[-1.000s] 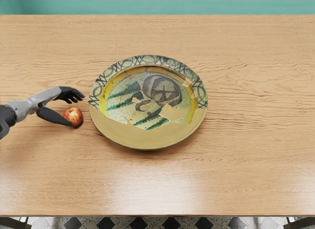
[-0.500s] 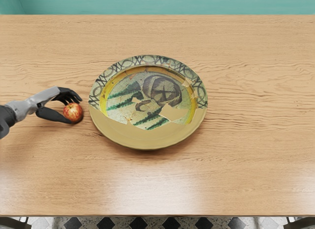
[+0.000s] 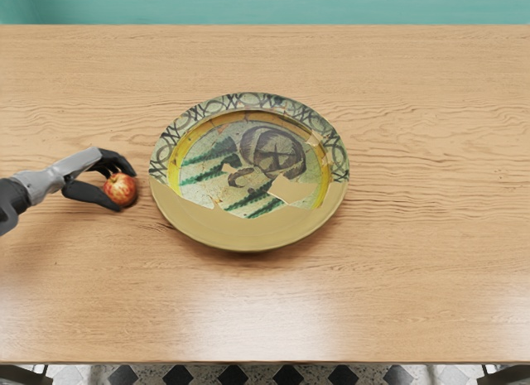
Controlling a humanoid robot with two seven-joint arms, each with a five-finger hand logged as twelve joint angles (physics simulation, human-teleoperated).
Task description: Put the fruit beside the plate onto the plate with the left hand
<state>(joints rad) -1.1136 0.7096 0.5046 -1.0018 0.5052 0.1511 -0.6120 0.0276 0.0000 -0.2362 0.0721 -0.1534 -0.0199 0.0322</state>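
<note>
Red-and-yellow apple (image 3: 122,188) sits just left of the patterned plate (image 3: 240,233), apart from its rim. I see my left hand (image 3: 96,177) closed round it, dark fingers (image 3: 115,163) curled over the top and thumb along the near side; whether the fruit rests on the wooden table (image 3: 414,277) or is raised, I cannot tell.

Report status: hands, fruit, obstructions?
Left hand closed on apple. Apple beside plate's left rim, not on it. Right hand out of view. Nothing between them.
</note>
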